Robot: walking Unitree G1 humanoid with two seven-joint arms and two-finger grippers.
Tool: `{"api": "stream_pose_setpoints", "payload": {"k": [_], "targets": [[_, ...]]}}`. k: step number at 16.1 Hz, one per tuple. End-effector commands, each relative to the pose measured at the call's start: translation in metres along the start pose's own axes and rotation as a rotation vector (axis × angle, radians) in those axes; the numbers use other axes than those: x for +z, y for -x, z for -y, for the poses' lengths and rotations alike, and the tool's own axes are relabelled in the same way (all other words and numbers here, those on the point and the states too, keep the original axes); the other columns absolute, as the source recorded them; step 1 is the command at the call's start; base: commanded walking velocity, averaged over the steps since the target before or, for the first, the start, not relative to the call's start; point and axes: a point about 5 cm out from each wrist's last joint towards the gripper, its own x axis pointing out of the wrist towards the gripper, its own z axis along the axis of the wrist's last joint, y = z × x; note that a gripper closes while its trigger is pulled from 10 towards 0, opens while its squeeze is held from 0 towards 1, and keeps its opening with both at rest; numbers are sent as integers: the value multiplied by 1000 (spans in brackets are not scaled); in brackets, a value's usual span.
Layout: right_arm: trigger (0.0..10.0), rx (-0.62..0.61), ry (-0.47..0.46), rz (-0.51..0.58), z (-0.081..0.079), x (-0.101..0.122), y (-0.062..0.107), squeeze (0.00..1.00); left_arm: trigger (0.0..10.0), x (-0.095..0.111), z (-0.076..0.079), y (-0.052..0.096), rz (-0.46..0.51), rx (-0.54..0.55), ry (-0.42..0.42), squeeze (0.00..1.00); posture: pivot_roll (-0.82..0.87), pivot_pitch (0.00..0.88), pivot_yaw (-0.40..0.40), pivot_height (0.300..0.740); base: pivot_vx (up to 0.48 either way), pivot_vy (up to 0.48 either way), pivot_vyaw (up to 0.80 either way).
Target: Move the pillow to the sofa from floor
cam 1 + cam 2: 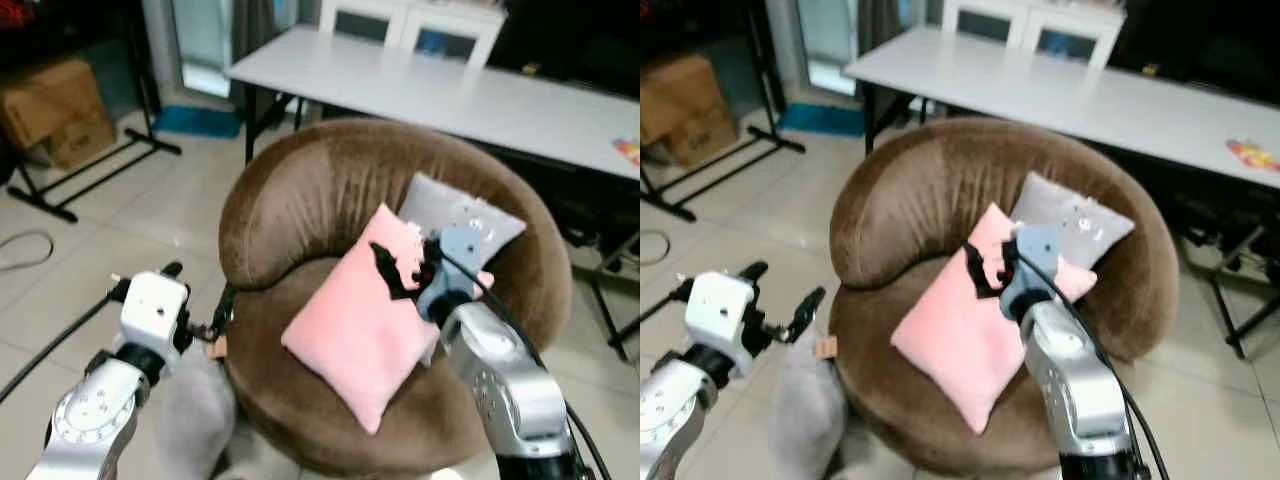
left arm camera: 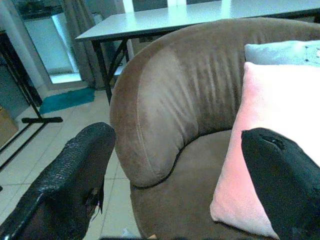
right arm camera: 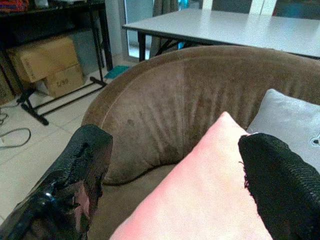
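A pink pillow [image 1: 355, 325] lies tilted on the seat of the round brown sofa [image 1: 300, 190], leaning on a grey pillow [image 1: 455, 212] at the backrest. Just over the pink pillow's upper edge hovers my right gripper [image 1: 405, 268], open, with nothing between its fingers [image 3: 280, 180]. A grey cushion [image 1: 195, 420] stands on the floor against the sofa's left side. Above it, beside the sofa's outer wall, my left gripper [image 1: 200, 298] is open and empty. In the left wrist view the sofa's back [image 2: 170, 100] and the pink pillow [image 2: 270, 130] lie ahead.
A white table [image 1: 450, 90] stands close behind the sofa. A cardboard box [image 1: 50, 110] and a black floor stand [image 1: 90, 170] are at the far left, with a cable [image 1: 25, 250] on the tiles. A teal mat [image 1: 195, 122] lies by the door.
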Motion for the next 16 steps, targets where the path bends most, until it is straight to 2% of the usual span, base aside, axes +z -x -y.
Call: {"api": "stream_pose_setpoints", "payload": {"k": [1,7,10,13,15,16], "targets": [[10000,-23,9,-16,7,-1,1,1000,10000,2,3,-1,6,-6,2,0,-44,0,-65,740,0,420,0],[10000,-26,3,-28,5,-4,0,1000,10000,7,2,-2,15,3,2,0,-41,0,-63,740,0,419,0],[10000,0,23,-32,1,-4,-2,1000,10000,12,3,-1,44,26,5,0,-37,0,-67,740,0,0,0],[10000,-8,28,-43,1,-7,-3,1000,10000,14,-1,-3,52,70,1,0,-33,0,-69,740,91,0,800],[10000,-32,22,-46,2,-8,-4,1000,10000,13,-2,-3,49,68,0,0,-33,0,-66,740,321,0,269],[10000,-48,19,-54,5,-10,-5,886,10000,12,-2,-4,47,66,0,0,-33,0,-65,740,322,0,0]]}}
